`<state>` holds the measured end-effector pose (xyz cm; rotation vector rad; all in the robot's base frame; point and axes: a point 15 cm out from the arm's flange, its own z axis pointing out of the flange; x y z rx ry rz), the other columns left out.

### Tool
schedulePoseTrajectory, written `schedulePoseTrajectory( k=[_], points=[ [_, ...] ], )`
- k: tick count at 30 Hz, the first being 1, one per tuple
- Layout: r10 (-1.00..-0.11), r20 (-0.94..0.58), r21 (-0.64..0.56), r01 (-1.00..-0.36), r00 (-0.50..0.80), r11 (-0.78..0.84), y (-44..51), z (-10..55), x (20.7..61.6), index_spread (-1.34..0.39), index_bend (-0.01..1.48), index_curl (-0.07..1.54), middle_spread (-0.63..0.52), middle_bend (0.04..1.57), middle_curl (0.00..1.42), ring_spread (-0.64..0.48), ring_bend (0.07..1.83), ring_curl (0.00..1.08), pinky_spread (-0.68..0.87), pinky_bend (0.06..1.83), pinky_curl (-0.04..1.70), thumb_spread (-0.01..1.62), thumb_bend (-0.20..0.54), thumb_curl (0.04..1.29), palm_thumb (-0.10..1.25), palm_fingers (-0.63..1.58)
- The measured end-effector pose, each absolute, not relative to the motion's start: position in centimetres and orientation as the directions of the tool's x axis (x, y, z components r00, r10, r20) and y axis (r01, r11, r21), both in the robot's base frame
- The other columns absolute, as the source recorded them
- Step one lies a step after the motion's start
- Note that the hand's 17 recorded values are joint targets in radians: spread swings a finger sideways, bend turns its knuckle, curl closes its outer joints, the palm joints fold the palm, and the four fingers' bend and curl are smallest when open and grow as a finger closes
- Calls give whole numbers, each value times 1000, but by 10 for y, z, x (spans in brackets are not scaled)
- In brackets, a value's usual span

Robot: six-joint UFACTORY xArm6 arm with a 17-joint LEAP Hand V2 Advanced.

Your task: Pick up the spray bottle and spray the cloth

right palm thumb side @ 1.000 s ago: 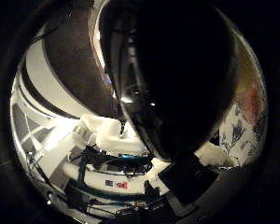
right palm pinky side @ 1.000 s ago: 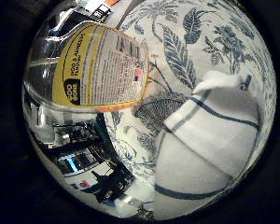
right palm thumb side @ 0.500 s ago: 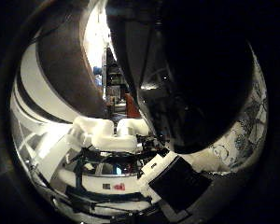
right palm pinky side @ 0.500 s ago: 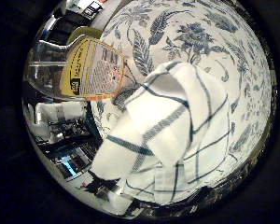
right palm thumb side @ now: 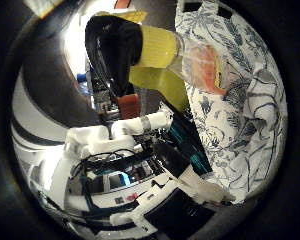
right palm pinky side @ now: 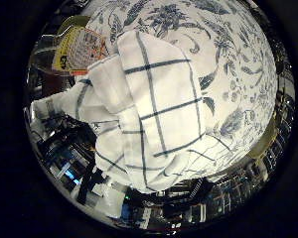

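The spray bottle [right palm thumb side: 155,55] has a black trigger head, a yellow collar and a yellow label. It rests on the floral tablecloth [right palm thumb side: 225,120], away from my palm. The right little finger side palm view shows its yellow label [right palm pinky side: 77,48] beside the edge of the cloth. The cloth [right palm pinky side: 154,104] is white with dark check lines and lies crumpled on the tablecloth under my palm. My arm [right palm thumb side: 115,140] shows its white links stretched out below the bottle's trigger, not curled round it.
The floral tablecloth [right palm pinky side: 223,55] covers the table around the cloth. The arm's white and black body [right palm thumb side: 140,200] fills one side of the right thumb side palm view. Cluttered room gear [right palm pinky side: 65,164] lies beyond the table edge.
The bottle took up more of the little finger side view a second ago and now sits smaller there. The cloth now fills the little finger side view; the camera has moved over it.
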<state>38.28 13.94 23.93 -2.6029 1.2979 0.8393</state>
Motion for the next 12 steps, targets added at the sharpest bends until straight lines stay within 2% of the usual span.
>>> schedulePoseTrajectory(
  k=[12],
  points=[
    [-733, -499, 142, -790, 463, -596, 101, 275, 392, -277, 160, 295, 116, 217, 344, 223, 197, 243, 411, 271, 316, 1037, -25, 306, 534, 153]
  ],
)
